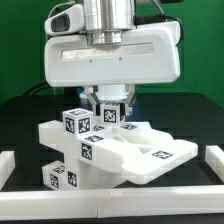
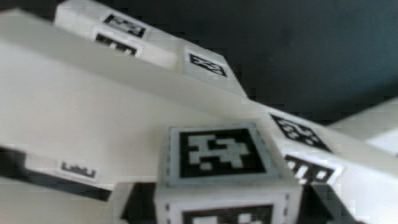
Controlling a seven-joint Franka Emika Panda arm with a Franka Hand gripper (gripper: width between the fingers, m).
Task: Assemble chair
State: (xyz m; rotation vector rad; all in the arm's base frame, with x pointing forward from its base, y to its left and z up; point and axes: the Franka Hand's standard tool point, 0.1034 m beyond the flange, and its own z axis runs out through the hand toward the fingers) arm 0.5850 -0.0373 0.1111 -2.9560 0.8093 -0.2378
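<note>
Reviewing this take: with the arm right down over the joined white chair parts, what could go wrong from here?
1. The gripper sits low among the tagged chair parts, its fingertips on either side of a tagged white block; a poor hold could let a part slip.
2. The parts look fitted together, with a tagged post close under the wrist camera; any sideways motion may knock the chair askew.
3. The flat slab reaches toward the border rail and could catch it if dragged.
</note>
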